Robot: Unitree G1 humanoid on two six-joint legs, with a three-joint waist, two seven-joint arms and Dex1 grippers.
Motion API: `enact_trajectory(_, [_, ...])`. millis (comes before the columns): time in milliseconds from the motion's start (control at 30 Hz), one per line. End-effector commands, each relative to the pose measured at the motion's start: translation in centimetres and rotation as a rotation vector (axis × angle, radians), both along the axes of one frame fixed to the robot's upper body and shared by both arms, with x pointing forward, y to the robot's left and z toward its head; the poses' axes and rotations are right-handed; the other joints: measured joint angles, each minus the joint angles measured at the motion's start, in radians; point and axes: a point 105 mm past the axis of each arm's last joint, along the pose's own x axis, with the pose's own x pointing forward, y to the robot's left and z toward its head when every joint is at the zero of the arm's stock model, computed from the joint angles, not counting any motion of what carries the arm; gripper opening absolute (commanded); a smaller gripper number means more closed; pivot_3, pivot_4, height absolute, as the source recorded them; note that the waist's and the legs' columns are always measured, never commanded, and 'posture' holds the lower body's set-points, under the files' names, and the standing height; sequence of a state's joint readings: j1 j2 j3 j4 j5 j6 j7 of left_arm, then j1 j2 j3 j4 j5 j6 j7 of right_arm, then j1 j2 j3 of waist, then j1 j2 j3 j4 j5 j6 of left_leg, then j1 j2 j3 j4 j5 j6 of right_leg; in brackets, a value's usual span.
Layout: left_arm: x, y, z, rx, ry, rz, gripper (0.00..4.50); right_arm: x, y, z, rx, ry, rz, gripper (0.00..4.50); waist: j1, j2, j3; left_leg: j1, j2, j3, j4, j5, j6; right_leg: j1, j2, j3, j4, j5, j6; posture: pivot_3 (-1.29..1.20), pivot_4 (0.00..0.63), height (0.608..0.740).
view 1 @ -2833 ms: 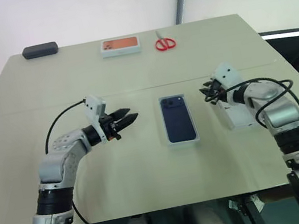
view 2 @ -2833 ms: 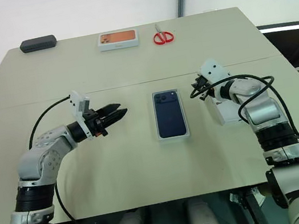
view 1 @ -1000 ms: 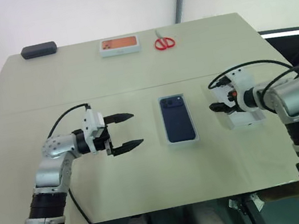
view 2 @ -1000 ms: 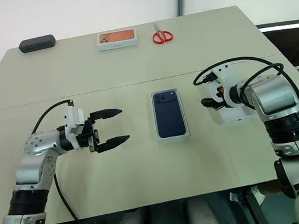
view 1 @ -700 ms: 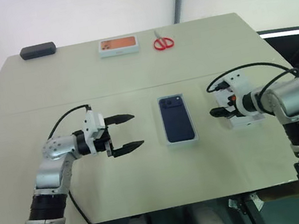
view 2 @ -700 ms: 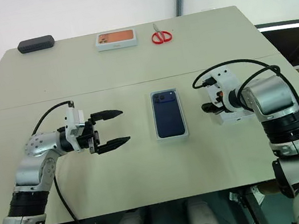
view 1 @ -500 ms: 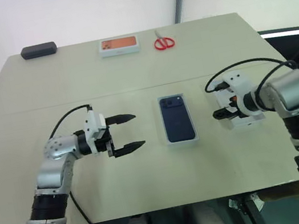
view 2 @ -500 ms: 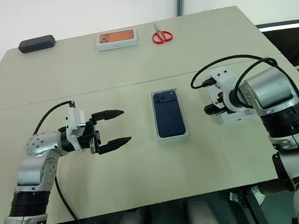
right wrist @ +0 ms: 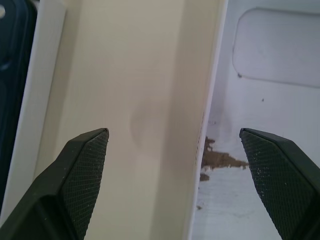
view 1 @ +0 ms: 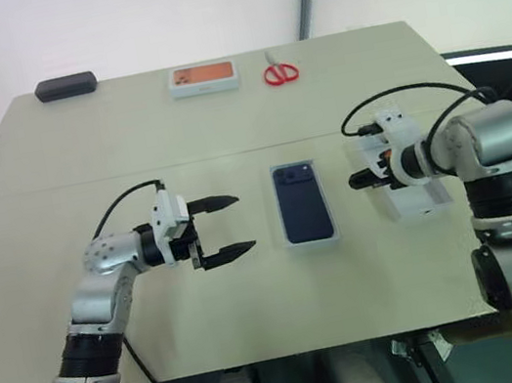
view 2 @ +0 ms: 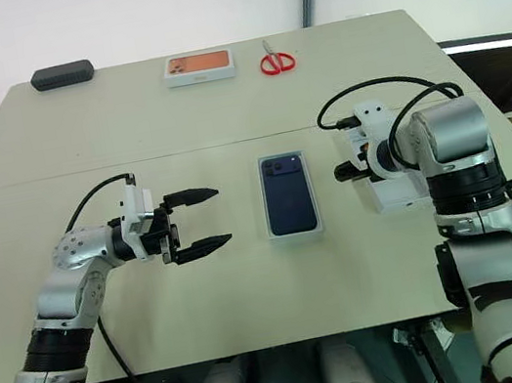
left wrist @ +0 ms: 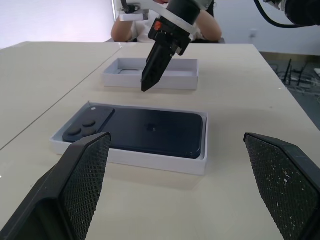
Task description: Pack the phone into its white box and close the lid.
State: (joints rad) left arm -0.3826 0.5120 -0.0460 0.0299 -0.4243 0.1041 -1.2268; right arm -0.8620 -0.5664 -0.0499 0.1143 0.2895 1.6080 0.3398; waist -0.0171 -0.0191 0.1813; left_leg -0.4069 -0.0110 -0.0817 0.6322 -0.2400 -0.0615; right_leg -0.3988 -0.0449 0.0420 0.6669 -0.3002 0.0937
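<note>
The dark navy phone (view 1: pixel 304 203) lies back up inside the white box (view 1: pixel 289 242) at the table's middle. Just right of it the lid (view 1: pixel 421 202) lies inside up, pale with a small dark mark. My left gripper (view 1: pixel 237 223) hovers level and open, left of the box, pointing at it. My right gripper (view 2: pixel 342 173) points down over the lid's left wall (right wrist: pixel 212 100) and is open. One finger is above the bare table (right wrist: pixel 135 100), the other above the lid's inside (right wrist: pixel 270 100). It holds nothing.
Along the far edge lie a black case (view 1: pixel 66 86), a white box with orange top (view 1: pixel 205 78) and red scissors (view 1: pixel 282 73). A person's arms (left wrist: pixel 207 27) rest beyond the lid in the left wrist view.
My right gripper has tipped further down and rolled, shifting slightly left to straddle the lid's left wall. The left gripper has opened wider, turned and shifted a little. Phone, box and lid have not moved.
</note>
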Motion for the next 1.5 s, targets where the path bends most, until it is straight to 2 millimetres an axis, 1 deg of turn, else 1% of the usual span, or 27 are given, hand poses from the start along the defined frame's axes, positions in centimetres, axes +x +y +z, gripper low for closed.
enact_trajectory(33, [-0.3,-0.1,0.9,-0.014,-0.031,-0.001,4.5,-0.3,-0.1,0.1,-0.015,-0.015,-0.004,4.39,0.0,0.0,0.0,0.0,0.0,0.0,0.0,0.0,0.0,0.0,0.0,0.0,0.0,0.0,0.0,0.0,0.15,0.74])
enact_trajectory(133, [-0.4,0.0,1.0,-0.017,-0.027,0.003,4.5,-0.5,-0.6,-0.4,-0.024,-0.007,-0.02,4.39,-0.001,0.0,0.0,0.0,0.0,0.0,0.0,0.0,0.0,0.0,0.0,0.0,0.0,0.0,0.0,0.0,0.15,0.74])
enact_trajectory(167, [-0.4,0.0,1.0,-0.018,-0.026,0.004,4.5,-0.6,-0.7,-0.4,-0.028,-0.006,-0.021,4.16,-0.001,0.0,0.0,0.0,0.0,0.0,0.0,0.0,0.0,0.0,0.0,0.0,0.0,0.0,0.0,0.0,0.15,0.74])
enact_trajectory(233, [-0.4,-0.1,1.1,-0.018,-0.027,0.007,4.5,-0.7,-0.7,-0.7,-0.033,-0.006,-0.021,3.53,-0.002,0.0,0.0,0.0,0.0,0.0,0.0,0.0,0.0,0.0,0.0,0.0,0.0,0.0,0.0,0.0,0.15,0.74])
enact_trajectory(300, [-0.4,-0.2,1.1,-0.02,-0.027,0.007,4.5,-0.9,-0.5,-1.2,-0.036,0.004,-0.015,2.57,-0.002,0.0,0.0,0.0,0.0,0.0,0.0,0.0,0.0,0.0,0.001,0.0,0.001,0.0,0.0,0.0,0.15,0.74])
enact_trajectory(367, [-0.4,-0.4,1.3,-0.027,-0.027,0.007,4.5,-1.3,-0.9,-2.0,-0.049,0.024,-0.03,1.55,-0.004,0.0,0.0,0.0,0.0,0.0,0.0,0.0,0.0,0.0,0.001,0.0,0.001,0.0,0.0,0.0,0.15,0.74])
enact_trajectory(433, [-0.4,-0.4,1.4,-0.03,-0.026,0.006,4.5,-1.5,-1.0,-2.5,-0.055,0.034,-0.038,0.46,-0.004,0.0,0.0,0.001,0.001,0.0,0.0,0.0,0.0,0.001,0.001,0.0,0.0,0.0,0.0,0.0,0.15,0.74])
enact_trajectory(467, [-0.4,-0.4,1.4,-0.03,-0.026,0.007,4.5,-1.6,-1.0,-2.7,-0.053,0.037,-0.04,0.04,-0.003,0.0,0.0,0.001,0.001,0.0,0.0,0.0,0.0,0.001,0.001,0.0,0.0,0.0,0.0,0.0,0.15,0.74])
enact_trajectory(600, [-0.2,-0.2,1.4,-0.03,-0.028,0.02,4.5,-1.5,-1.0,-2.7,-0.048,0.032,-0.053,0.04,-0.002,0.0,0.0,0.002,0.001,0.0,0.001,0.0,0.0,0.002,0.001,0.0,0.0,0.0,-0.001,0.0,0.15,0.74])
enact_trajectory(667, [-0.1,-0.1,1.4,-0.033,-0.028,0.03,4.5,-1.2,-0.6,-2.3,-0.018,0.013,-0.055,0.04,-0.002,0.0,0.0,0.002,0.001,0.0,0.002,0.0,0.0,0.003,0.001,0.0,0.0,0.0,-0.001,0.0,0.15,0.74])
enact_trajectory(733, [0.0,0.0,1.5,-0.037,-0.029,0.04,4.5,-0.8,0.2,-1.4,0.023,-0.022,-0.042,0.04,-0.003,0.0,0.0,0.002,0.001,0.0,0.002,0.0,0.0,0.003,0.001,0.0,0.0,0.0,-0.001,0.0,0.15,0.74])
enact_trajectory(800, [0.2,0.1,1.5,-0.045,-0.025,0.053,4.5,-0.3,1.3,0.1,0.088,-0.083,-0.017,0.04,-0.008,0.0,0.0,0.002,0.001,0.0,0.001,0.0,0.001,0.002,0.002,0.0,0.001,0.001,-0.001,0.0,0.15,0.74])
enact_trajectory(867, [0.2,0.4,1.5,-0.051,-0.017,0.064,4.5,0.7,3.3,3.2,0.226,-0.236,0.064,0.04,-0.02,0.0,0.0,0.002,0.002,0.0,0.001,0.0,0.001,0.001,0.003,0.0,0.001,0.001,-0.002,0.0,0.15,0.74])
enact_trajectory(900, [0.2,0.5,1.5,-0.05,-0.015,0.067,4.5,0.7,4.3,4.7,0.319,-0.285,0.094,0.04,-0.027,0.001,0.0,0.002,0.002,0.0,0.0,0.0,0.001,0.001,0.003,0.0,0.002,0.001,-0.002,0.0,0.15,0.74])
enact_trajectory(967, [0.3,0.7,1.5,-0.049,-0.012,0.07,4.5,0.6,5.7,6.3,0.453,-0.334,0.134,0.04,-0.031,0.001,0.0,0.002,0.003,0.0,0.0,0.0,0.001,-0.001,0.003,0.001,0.003,0.001,-0.002,0.0,0.15,0.74])
enact_trajectory(1033, [0.3,0.7,1.5,-0.05,-0.009,0.074,4.5,0.3,6.9,7.5,0.571,-0.37,0.178,0.04,-0.028,0.001,0.0,0.002,0.003,0.0,-0.001,0.0,0.001,-0.002,0.004,0.001,0.004,0.001,-0.002,0.0,0.15,0.74])
enact_trajectory(1100, [0.4,0.7,1.6,-0.054,-0.007,0.075,4.5,0.0,7.6,7.9,0.581,-0.407,0.218,0.04,-0.025,0.001,0.0,0.001,0.003,0.0,-0.001,0.0,0.001,-0.001,0.004,0.001,0.003,0.001,-0.002,0.0,0.15,0.74])
enact_trajectory(1167, [0.4,0.5,1.6,-0.058,-0.005,0.075,4.5,-0.5,8.7,8.2,0.643,-0.446,0.267,0.04,-0.022,0.001,0.0,0.0,0.003,0.0,-0.001,0.0,0.001,-0.001,0.003,0.0,0.003,0.001,-0.002,0.0,0.15,0.74])
enact_trajectory(1233, [0.4,0.5,1.6,-0.06,-0.004,0.075,4.5,-0.4,9.0,7.7,0.525,-0.515,0.306,0.04,-0.023,0.001,0.0,0.0,0.002,0.0,0.0,0.0,0.001,-0.001,0.002,0.0,0.002,0.001,-0.002,0.0,0.15,0.74])
enact_trajectory(1267, [0.4,0.5,1.6,-0.06,-0.003,0.076,4.5,-0.3,9.2,6.9,0.405,-0.545,0.339,0.04,-0.024,0.001,0.0,0.0,0.002,0.0,0.0,0.0,0.001,-0.001,0.001,0.0,0.002,0.001,-0.002,0.0,0.15,0.74])
enact_trajectory(1300, [0.4,0.5,1.6,-0.061,-0.003,0.076,4.5,-0.7,9.8,6.0,0.361,-0.538,0.402,0.04,-0.024,0.001,0.0,0.0,0.002,0.0,0.0,0.0,0.001,-0.001,0.001,0.0,0.002,0.001,-0.002,0.0,0.15,0.74])
enact_trajectory(1367, [0.4,0.5,1.6,-0.062,-0.002,0.079,4.5,-1.4,10.9,5.6,0.416,-0.535,0.485,0.04,-0.026,0.001,0.0,0.0,0.001,0.0,0.0,0.0,0.001,-0.001,0.001,0.0,0.002,0.001,-0.002,0.0,0.15,0.74])
enact_trajectory(1433, [0.4,0.6,1.7,-0.067,-0.007,0.094,4.5,-2.0,12.0,6.7,0.606,-0.528,0.512,0.04,-0.032,0.002,0.001,0.0,0.002,0.0,0.0,0.0,0.001,-0.001,0.002,0.001,0.002,0.001,-0.002,0.0,0.15,0.74])
enact_trajectory(1500, [0.4,0.8,2.0,-0.087,-0.003,0.115,4.5,-2.6,12.8,7.3,0.771,-0.503,0.516,0.04,-0.039,0.002,0.001,0.001,0.004,0.0,0.0,0.0,0.001,-0.003,0.003,0.002,0.004,0.002,-0.002,0.0,0.15,0.74])
